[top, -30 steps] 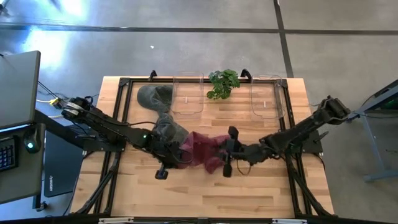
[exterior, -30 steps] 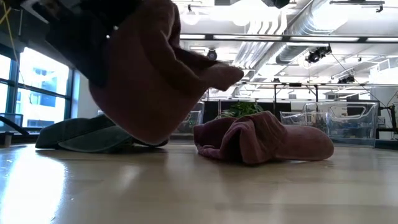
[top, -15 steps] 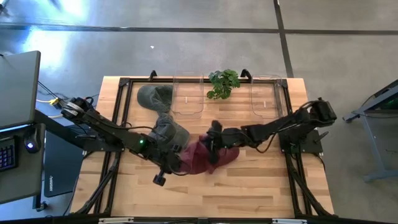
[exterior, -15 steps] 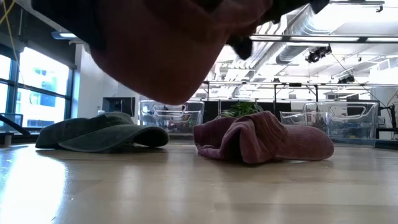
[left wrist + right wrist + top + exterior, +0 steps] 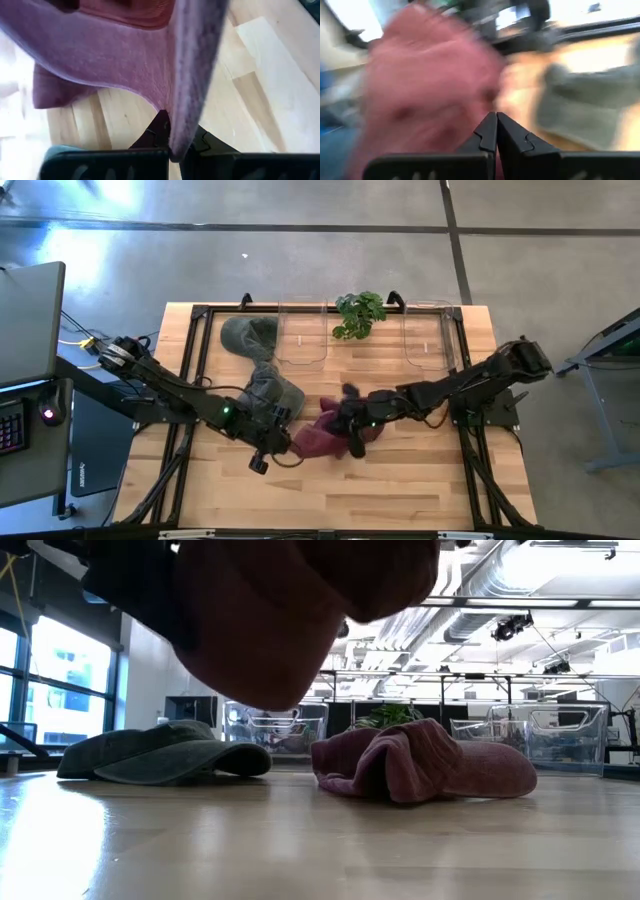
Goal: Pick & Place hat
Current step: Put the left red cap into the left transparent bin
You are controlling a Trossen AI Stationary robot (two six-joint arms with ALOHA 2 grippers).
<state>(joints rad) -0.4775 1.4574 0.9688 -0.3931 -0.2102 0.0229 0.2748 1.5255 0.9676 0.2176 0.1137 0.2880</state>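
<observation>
A maroon knit hat (image 5: 318, 438) is up off the table between my two grippers; in the low view it fills the upper left (image 5: 290, 620). My left gripper (image 5: 283, 438) is at its left side, shut on it. My right gripper (image 5: 352, 423) is at its far right side, shut. A second maroon hat (image 5: 420, 765) lies crumpled on the table. A green cap (image 5: 165, 752) rests flat on its brim to its left. In the high view a grey-green hat (image 5: 275, 390) lies just beyond the left gripper. My left gripper pinches an edge fold of the maroon hat (image 5: 174, 127) between its two fingers. The cloth spreads away from the fingers, and the hat is lifted clear of the table. My right gripper has its shut fingers against or just before the maroon hat (image 5: 430, 85); whether they touch it, I cannot tell.
Two clear bins (image 5: 302, 335) (image 5: 430, 335) stand along the far edge with a small green plant (image 5: 358, 313) between them. Another green cap (image 5: 250, 335) lies far left. Bare wood lies toward the near edge.
The left gripper has carried the maroon hat upward; in the low view its hanging end has risen off the table. The right gripper swung toward the far left over the hat, then came back toward the near edge.
</observation>
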